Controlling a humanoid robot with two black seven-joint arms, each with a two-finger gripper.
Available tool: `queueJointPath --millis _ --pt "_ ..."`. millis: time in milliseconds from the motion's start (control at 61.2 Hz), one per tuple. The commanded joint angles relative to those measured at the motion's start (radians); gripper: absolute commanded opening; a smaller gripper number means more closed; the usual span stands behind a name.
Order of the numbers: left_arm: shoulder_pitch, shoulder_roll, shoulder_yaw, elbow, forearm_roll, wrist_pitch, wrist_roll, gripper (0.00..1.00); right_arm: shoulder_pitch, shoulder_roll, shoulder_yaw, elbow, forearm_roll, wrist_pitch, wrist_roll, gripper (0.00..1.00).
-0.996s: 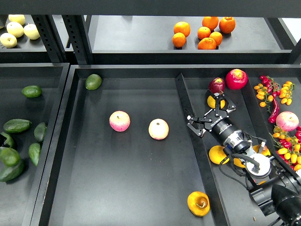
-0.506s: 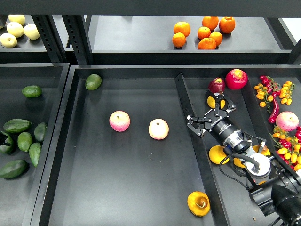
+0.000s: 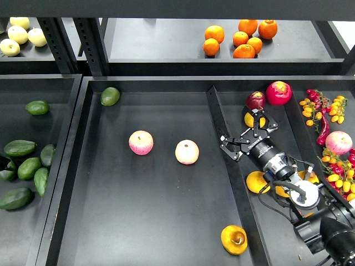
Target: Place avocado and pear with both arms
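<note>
Now avocados (image 3: 22,169) in left bin reshuffled; right fingers (image 3: 248,133) unmoved, spread.

Dark shallow trays (image 3: 166,221) sit side by side under even light, split by a divider (image 3: 222,144), with a black shelf (image 3: 166,44) behind.

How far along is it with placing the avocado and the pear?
Neither fruit looks placed in the big middle tray yet: the avocado in its far left corner and the pear near its front right have lain there untouched. Nothing is in hand; the right gripper is open and empty above the divider. The left gripper's tip shows at the left edge, over the avocados. Much seems left.
</note>
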Motion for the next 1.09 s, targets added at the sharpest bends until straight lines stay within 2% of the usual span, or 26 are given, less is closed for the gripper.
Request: queueJointPath --millis 0,163,490,669,833,1078 --pt "-0.003 -0.009 -0.007 -0.003 -0.006 0.000 0.000 0.75 0.000 0.000 0.000 -0.002 0.000 0.000 0.000 0.99" --pt "-0.014 -0.032 -0.026 -0.003 -0.095 0.000 0.000 0.76 0.000 0.000 0.000 0.000 0.001 0.000 0.000 0.99" --pt "-0.008 -0.147 -0.240 -0.020 -0.230 0.000 0.000 0.78 0.000 0.000 -0.001 0.003 0.001 0.000 0.000 0.99" --pt "0.014 -0.208 -0.326 -0.077 -0.332 0.000 0.000 0.78 0.000 0.000 -0.001 0.003 0.001 0.000 0.000 0.99" --pt "0.053 -0.290 -0.430 -0.129 -0.395 0.000 0.000 0.78 0.000 0.000 -0.001 0.001 0.000 0.000 0.000 0.99" --pt "0.133 -0.477 -0.599 -0.178 -0.397 0.000 0.000 0.78 0.000 0.000 -0.003 -0.002 0.000 0.000 0.000 0.99"
